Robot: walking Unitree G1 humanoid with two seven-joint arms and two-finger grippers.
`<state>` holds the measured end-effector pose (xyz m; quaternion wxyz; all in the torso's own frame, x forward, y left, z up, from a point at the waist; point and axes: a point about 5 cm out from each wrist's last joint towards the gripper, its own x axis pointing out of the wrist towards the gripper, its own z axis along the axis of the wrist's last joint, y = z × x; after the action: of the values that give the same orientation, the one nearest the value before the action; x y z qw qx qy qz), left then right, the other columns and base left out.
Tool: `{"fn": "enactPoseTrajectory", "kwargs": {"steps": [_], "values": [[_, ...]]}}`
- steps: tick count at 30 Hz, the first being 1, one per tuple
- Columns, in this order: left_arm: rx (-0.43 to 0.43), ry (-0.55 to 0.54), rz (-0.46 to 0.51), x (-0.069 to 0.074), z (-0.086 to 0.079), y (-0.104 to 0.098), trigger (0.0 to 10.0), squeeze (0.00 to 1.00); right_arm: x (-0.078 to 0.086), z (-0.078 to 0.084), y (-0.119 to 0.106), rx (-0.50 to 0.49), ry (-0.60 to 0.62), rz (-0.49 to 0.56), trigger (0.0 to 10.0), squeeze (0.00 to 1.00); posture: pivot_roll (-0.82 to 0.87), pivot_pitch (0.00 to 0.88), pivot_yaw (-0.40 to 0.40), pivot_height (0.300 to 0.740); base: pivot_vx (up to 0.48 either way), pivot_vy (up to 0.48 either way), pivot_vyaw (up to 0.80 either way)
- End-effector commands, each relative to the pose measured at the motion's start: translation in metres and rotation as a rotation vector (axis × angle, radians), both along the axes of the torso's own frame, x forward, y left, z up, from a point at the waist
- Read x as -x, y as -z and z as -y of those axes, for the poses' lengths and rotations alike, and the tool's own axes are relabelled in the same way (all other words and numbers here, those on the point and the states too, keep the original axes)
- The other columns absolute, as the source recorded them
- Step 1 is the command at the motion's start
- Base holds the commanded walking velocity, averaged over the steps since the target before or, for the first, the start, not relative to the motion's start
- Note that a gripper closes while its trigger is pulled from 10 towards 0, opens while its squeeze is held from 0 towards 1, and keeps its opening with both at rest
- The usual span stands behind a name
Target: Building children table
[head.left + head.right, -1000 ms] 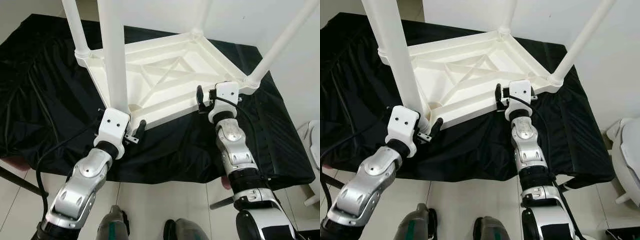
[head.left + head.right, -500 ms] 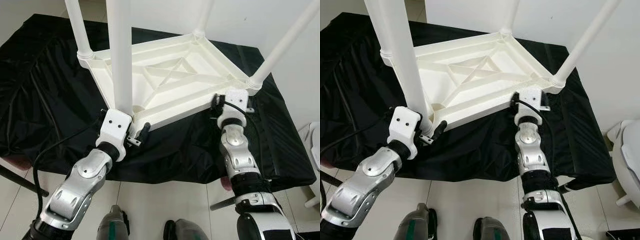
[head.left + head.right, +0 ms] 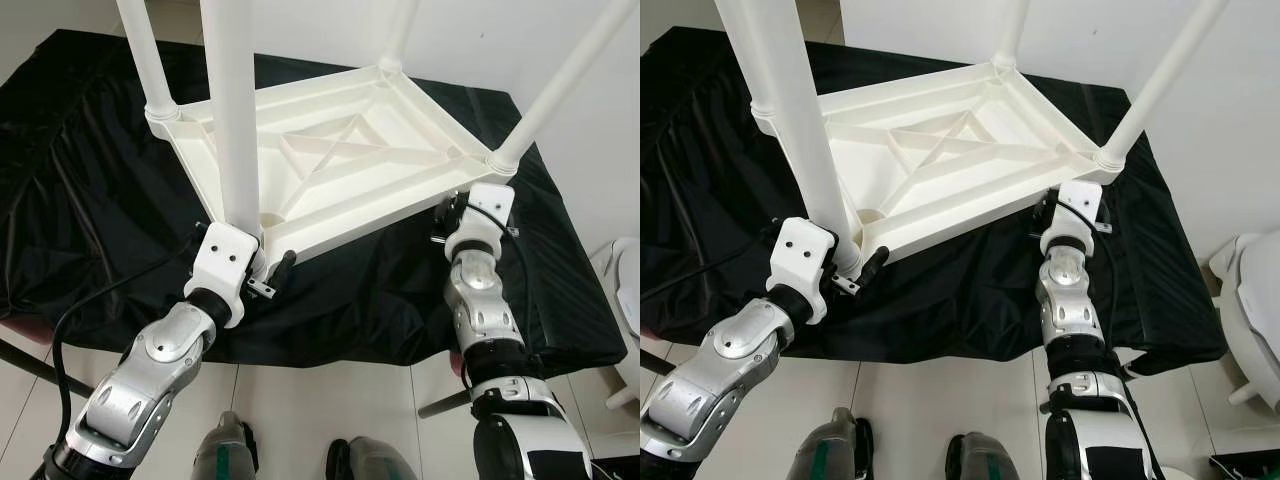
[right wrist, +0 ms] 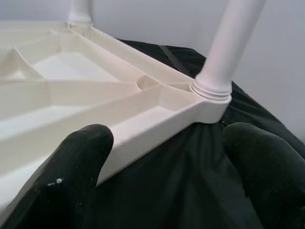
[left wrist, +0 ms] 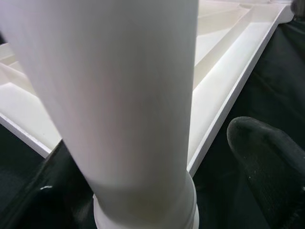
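Note:
A white plastic children's table (image 3: 330, 150) lies upside down on a black cloth (image 3: 80, 200), its four round legs pointing up. My left gripper (image 3: 250, 250) stands open at the near-left corner, its fingers either side of the base of that leg (image 3: 232, 110). In the left wrist view the leg (image 5: 124, 95) sits close, with one black finger (image 5: 267, 162) apart from it. My right gripper (image 3: 450, 215) is open at the near-right corner, just below the rim. The right wrist view has the rim and corner leg (image 4: 228, 43) between wide-apart fingers (image 4: 81, 157).
The cloth-covered surface ends at a near edge just before my arms, with tiled floor and my feet (image 3: 230, 450) below. A white wall runs behind. A white rounded object (image 3: 625, 290) stands at the right, and a dark rod (image 3: 30, 365) crosses low on the left.
My right gripper has slid to the right along the table's near rim, closer to the near-right corner leg. The left gripper has stayed at its leg.

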<state>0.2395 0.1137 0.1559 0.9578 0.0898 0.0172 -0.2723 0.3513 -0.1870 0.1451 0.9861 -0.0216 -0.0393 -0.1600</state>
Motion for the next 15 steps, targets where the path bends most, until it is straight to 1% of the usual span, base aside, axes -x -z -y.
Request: {"fn": "enactPoseTrajectory", "kwargs": {"steps": [1,2,3,5,6,9,10,11,12,14,15], "values": [[-0.032,0.140,-0.070,0.005,0.003,0.011,10.0,0.00,-0.004,-0.001,-0.001,-0.044,-0.002,-0.002,10.0,0.00,0.01,0.052,-0.079,0.740,0.000,0.000,0.00],[-0.032,0.140,-0.070,0.005,0.003,0.011,10.0,0.00,-0.004,-0.001,-0.001,-0.044,-0.002,-0.002,10.0,0.00,0.01,0.052,-0.079,0.740,0.000,0.000,0.00],[-0.024,0.099,-0.081,0.006,-0.004,0.011,10.0,0.00,-0.009,-0.004,-0.003,-0.066,-0.017,-0.002,10.0,0.00,0.01,0.052,-0.084,0.740,0.000,0.000,0.00],[-0.024,0.099,-0.081,0.006,-0.004,0.011,10.0,0.00,-0.009,-0.004,-0.003,-0.066,-0.017,-0.002,10.0,0.00,0.01,0.052,-0.084,0.740,0.000,0.000,0.00],[-0.015,0.110,-0.076,0.012,-0.009,0.006,10.0,0.00,-0.012,-0.005,-0.003,-0.090,-0.026,-0.011,10.0,0.00,0.02,0.052,-0.089,0.740,0.000,0.000,0.00],[-0.012,0.117,-0.074,0.013,-0.010,0.005,10.0,0.00,-0.013,-0.005,-0.003,-0.095,-0.026,-0.014,10.0,0.00,0.02,0.052,-0.089,0.740,0.000,0.000,0.00],[-0.018,0.126,-0.089,0.017,-0.013,0.003,10.0,0.00,-0.016,-0.005,-0.003,-0.110,-0.026,-0.019,10.0,0.00,0.03,0.054,-0.097,0.740,0.000,0.000,0.00],[-0.018,0.126,-0.089,0.017,-0.013,0.003,10.0,0.00,-0.016,-0.005,-0.003,-0.110,-0.026,-0.019,10.0,0.00,0.03,0.054,-0.097,0.740,0.000,0.000,0.00],[-0.026,0.135,-0.097,0.021,-0.016,0.002,10.0,0.00,-0.017,-0.005,-0.003,-0.116,-0.025,-0.022,10.0,0.00,0.03,0.055,-0.099,0.740,0.000,0.000,0.00],[-0.044,0.143,-0.100,0.025,-0.020,-0.001,10.0,0.00,-0.021,-0.005,-0.002,-0.159,-0.028,-0.036,10.0,0.00,0.04,0.058,-0.104,0.740,0.000,0.000,0.00],[-0.044,0.143,-0.100,0.025,-0.020,-0.001,10.0,0.00,-0.021,-0.005,-0.002,-0.159,-0.028,-0.036,10.0,0.00,0.04,0.058,-0.104,0.740,0.000,0.000,0.00]]}}
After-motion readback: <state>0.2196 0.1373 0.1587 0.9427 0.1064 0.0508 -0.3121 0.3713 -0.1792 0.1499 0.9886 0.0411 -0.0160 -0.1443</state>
